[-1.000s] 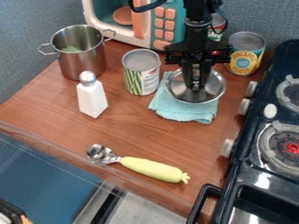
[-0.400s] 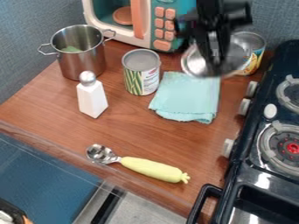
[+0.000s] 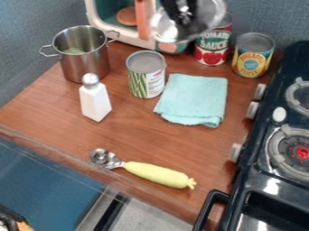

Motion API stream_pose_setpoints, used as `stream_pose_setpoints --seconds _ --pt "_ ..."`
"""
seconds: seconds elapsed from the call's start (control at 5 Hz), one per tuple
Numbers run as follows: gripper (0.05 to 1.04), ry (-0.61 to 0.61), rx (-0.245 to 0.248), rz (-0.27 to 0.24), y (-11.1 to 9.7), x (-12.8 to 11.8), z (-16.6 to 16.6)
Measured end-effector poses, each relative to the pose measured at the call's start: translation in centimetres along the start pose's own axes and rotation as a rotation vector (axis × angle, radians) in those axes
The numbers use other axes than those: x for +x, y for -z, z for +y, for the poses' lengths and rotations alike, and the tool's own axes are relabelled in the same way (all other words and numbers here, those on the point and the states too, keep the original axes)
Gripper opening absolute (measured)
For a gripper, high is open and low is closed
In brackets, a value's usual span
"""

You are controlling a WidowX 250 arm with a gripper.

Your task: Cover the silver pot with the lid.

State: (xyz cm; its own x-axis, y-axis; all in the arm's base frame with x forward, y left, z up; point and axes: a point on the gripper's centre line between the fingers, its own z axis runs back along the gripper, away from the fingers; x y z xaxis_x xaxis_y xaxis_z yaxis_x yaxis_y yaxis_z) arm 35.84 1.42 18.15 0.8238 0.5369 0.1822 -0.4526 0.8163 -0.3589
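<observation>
Lid (image 3: 164,30) held aloft, silver pot (image 3: 86,66) open

At the far side, in front of the toy microwave (image 3: 149,42), the gripper (image 3: 185,18) has its fingers clenched on the lid, whose shiny metal shows to both sides of them. The pot stands at the far left, well apart from the lid, with something pale green (image 3: 74,51) inside. A round orange piece (image 3: 127,16) sits in the microwave. Right of the pot stands a can (image 3: 145,77); a red can (image 3: 212,46) and a yellow can (image 3: 251,58) stand farther right.
</observation>
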Motion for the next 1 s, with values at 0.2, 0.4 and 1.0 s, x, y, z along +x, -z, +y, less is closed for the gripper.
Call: stream_pose_setpoints --seconds 0.2,0.4,1.0 --pt "0.281 -0.059 0.018 -0.02 -1.3 1.7 2.4" --pt "0.281 -0.122 0.059 -0.002 -0.9 3.6 4.5" --pt "0.281 -0.271 0.095 -0.038 -0.3 9.8 9.8"
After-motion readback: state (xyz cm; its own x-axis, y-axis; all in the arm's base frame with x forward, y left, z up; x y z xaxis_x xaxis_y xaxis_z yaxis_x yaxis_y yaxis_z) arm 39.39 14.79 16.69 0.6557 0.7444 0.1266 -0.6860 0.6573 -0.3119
